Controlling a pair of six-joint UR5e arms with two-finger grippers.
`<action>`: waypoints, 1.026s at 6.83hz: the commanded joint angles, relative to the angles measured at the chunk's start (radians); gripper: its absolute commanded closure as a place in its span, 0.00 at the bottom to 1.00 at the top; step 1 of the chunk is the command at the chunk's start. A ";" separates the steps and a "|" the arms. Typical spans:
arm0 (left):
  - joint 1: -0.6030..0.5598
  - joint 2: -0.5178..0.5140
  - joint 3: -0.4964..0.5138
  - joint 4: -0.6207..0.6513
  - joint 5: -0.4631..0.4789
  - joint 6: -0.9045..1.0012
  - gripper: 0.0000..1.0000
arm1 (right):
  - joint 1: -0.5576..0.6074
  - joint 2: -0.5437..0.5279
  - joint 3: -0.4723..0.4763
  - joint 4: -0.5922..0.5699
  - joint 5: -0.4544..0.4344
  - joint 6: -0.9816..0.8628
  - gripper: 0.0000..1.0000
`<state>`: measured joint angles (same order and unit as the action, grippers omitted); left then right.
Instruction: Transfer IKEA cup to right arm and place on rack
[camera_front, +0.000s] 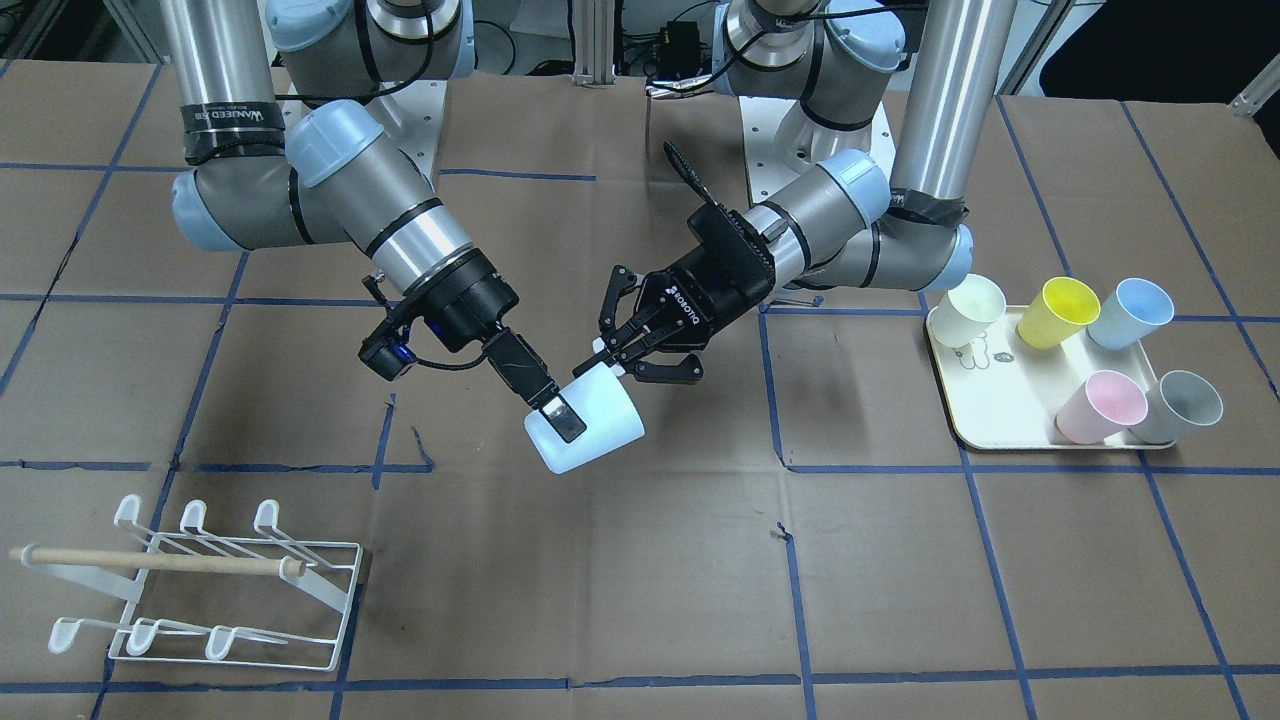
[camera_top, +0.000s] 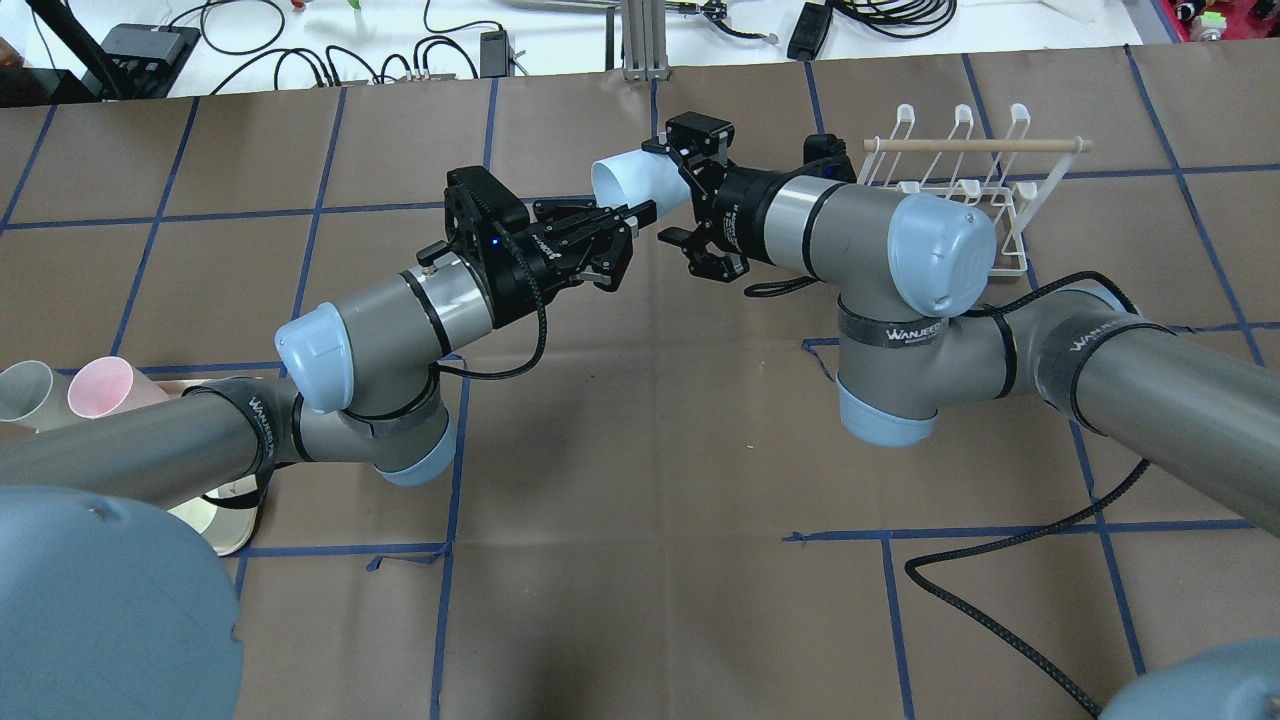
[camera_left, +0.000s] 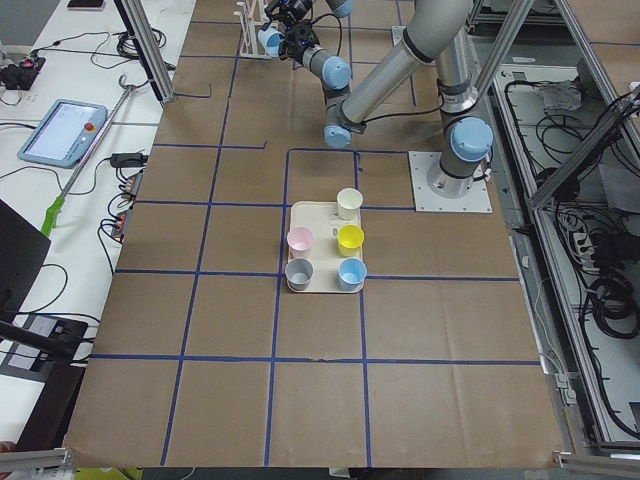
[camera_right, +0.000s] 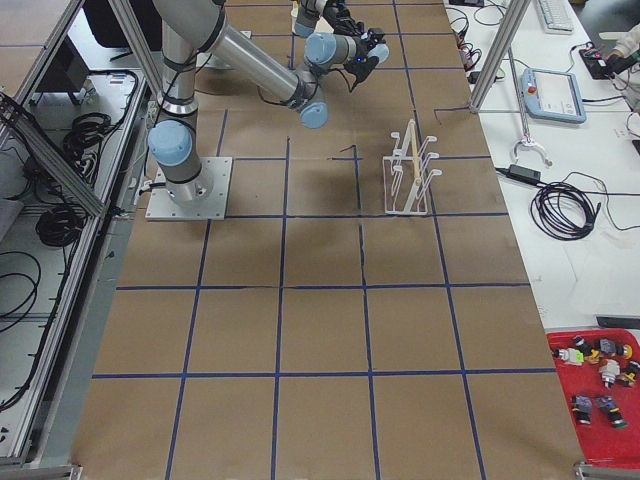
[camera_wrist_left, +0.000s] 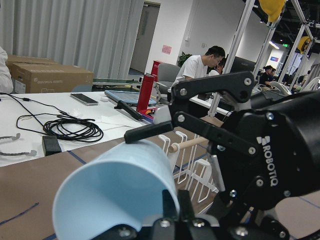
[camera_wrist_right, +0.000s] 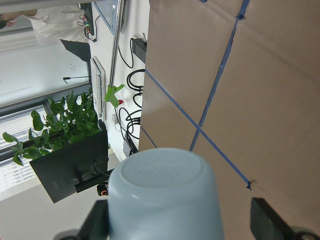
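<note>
Overhead view: left gripper (camera_top: 625, 225) clamps the cup (camera_top: 630, 178) by the rim; right gripper (camera_top: 668, 192), jaws spread, straddles its free base.

Front cam: operators' side, steeply down on the bench (camera_front: 640, 600); overhead cam: from behind, fwd & down, so both share mid-bench and the rack (camera_front: 150, 560), on opposite sides of frame. Side cams sit high & far at each bench end, looking along it: left one w/ the tray (camera_left: 315, 215) nearer, right one w/ the rack nearer. Wrist cams v close: left looks past the cup (camera_wrist_left: 115, 190) to the rack, right over the cup's base at bench.
</note>
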<state>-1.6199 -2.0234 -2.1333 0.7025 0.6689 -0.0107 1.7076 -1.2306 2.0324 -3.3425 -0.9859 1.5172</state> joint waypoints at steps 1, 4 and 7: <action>0.000 0.000 0.001 0.000 0.000 -0.002 0.98 | 0.010 0.011 -0.018 0.000 -0.005 0.029 0.01; -0.001 0.000 0.001 0.000 0.000 -0.003 0.97 | 0.010 0.011 -0.018 0.000 -0.002 0.028 0.17; -0.002 0.002 0.003 0.000 0.001 -0.011 0.88 | 0.009 0.008 -0.020 0.000 -0.004 0.027 0.37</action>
<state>-1.6214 -2.0220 -2.1313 0.7026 0.6698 -0.0168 1.7176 -1.2218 2.0130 -3.3426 -0.9890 1.5448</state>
